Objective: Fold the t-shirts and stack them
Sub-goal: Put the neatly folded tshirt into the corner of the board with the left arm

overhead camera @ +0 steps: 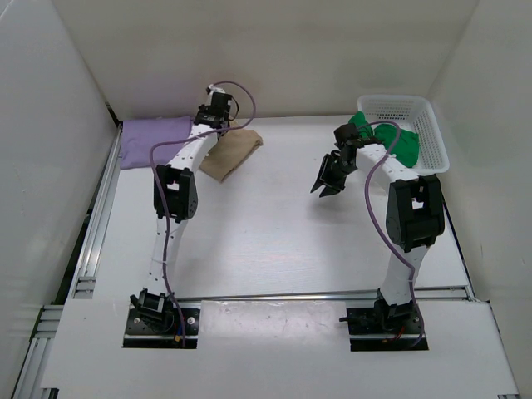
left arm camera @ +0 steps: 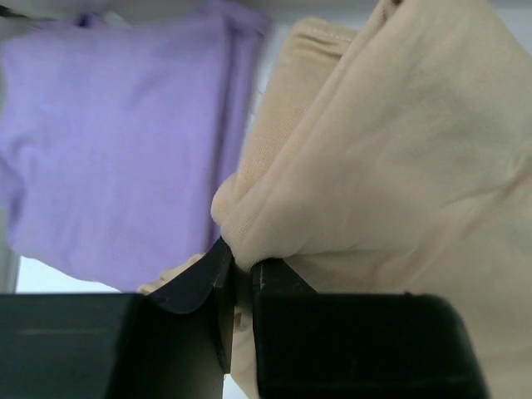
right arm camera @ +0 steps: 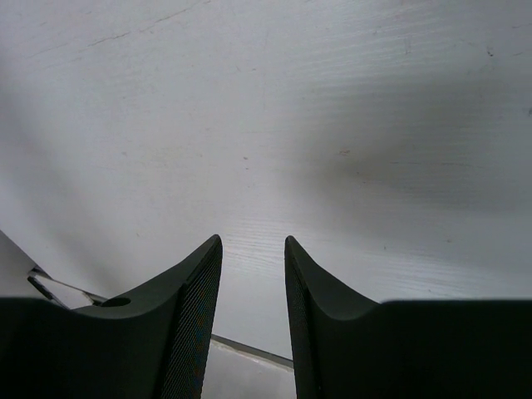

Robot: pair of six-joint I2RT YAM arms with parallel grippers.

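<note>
At table's far left, the left gripper [left arm camera: 241,278] pinches the tan shirt [left arm camera: 399,166]; the lavender shirt [left arm camera: 116,150] lies beside it at 9 o'clock. The right gripper [right arm camera: 253,283] stands spread, empty.

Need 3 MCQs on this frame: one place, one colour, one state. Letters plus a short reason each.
1. Where is the bright green cloth t-shirt? A on the floor; B inside the white plastic mesh basket; C on a wall.
2. Colour of the folded cloth t-shirt pinched by the left tool? A tan; B green; C white.
3. The right tool is: A shut on cloth; B open, empty; C out of view.
1 B: green cloth fills the basket. 2 A: tan fabric sits between its tips. 3 B: white table shows through its gap.
</note>
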